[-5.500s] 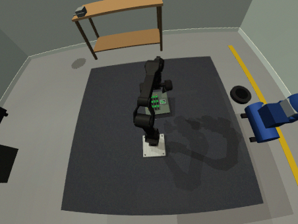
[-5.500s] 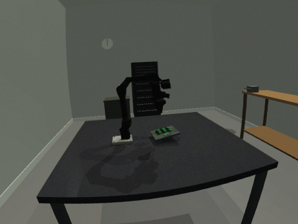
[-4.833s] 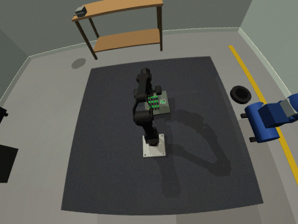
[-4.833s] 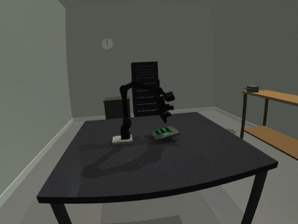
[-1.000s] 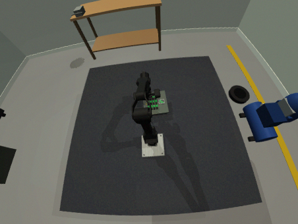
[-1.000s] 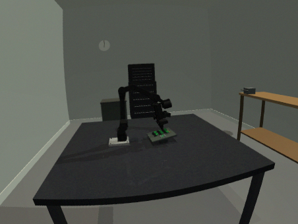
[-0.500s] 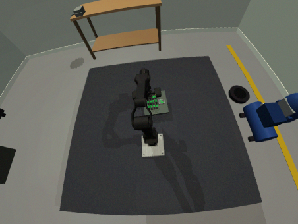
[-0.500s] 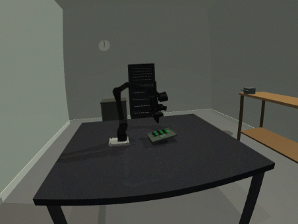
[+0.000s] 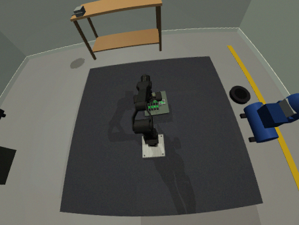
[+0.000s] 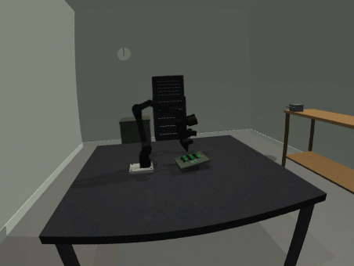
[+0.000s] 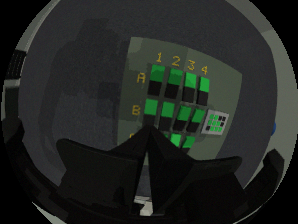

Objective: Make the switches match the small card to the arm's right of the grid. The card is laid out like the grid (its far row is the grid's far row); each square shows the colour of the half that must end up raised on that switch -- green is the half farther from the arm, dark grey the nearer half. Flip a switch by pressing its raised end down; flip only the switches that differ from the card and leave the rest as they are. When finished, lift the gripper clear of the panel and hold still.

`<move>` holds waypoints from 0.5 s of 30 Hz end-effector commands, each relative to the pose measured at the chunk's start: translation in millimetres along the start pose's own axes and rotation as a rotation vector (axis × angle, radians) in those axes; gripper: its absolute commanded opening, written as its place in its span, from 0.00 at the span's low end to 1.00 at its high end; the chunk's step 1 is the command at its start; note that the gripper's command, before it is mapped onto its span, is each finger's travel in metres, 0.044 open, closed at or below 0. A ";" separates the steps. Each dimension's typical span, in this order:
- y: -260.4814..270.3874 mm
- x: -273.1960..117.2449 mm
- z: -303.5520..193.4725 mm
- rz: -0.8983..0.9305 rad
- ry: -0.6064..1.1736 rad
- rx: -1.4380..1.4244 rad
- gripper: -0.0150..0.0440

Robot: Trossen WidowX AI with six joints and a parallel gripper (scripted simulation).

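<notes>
The grey-green panel (image 9: 162, 111) (image 10: 182, 164) (image 11: 137, 57) carries rows of switches, green on the far half and dark on the near half. Row A, with A1 (image 11: 157, 74) and A4 (image 11: 204, 85), and row B, with B2 (image 11: 167, 109) and B3 (image 11: 184, 113), show in the wrist view. In row C, C3 (image 11: 175, 140) and C4 (image 11: 188, 142) show partly; C1 is hidden behind the fingers. Greens differ in brightness; raised halves are hard to tell. The card (image 11: 205, 128) shows green and dark squares, mostly green. My gripper (image 10: 186, 150) (image 11: 149, 129) is shut and empty, above the panel; its tips overlap B1's lower edge.
The arm's white base plate (image 9: 147, 151) (image 10: 135, 170) stands on the dark table top (image 9: 109, 185) (image 10: 157, 211). A blue robot arm (image 9: 264, 127) stands beyond the table's right edge in the top view. A wooden shelf (image 9: 127, 40) (image 10: 325, 168) stands away from the table.
</notes>
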State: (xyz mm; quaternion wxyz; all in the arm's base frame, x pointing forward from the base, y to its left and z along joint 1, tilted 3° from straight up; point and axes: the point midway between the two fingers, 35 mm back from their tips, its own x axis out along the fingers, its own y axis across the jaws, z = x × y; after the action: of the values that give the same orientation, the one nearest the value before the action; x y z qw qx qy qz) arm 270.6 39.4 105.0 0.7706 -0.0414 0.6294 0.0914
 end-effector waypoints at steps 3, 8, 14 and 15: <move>0.0 9.6 -4.0 0.001 0.017 0.006 0.25; 0.0 14.4 -4.1 0.001 0.017 0.006 0.25; 0.0 23.2 -4.4 0.001 0.017 0.006 0.25; 0.0 23.4 -4.5 0.001 0.017 0.006 0.25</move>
State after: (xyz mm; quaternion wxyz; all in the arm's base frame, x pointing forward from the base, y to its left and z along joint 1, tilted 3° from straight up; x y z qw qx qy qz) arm 272.4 40.8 88.5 0.7707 -0.0411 0.6293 0.0917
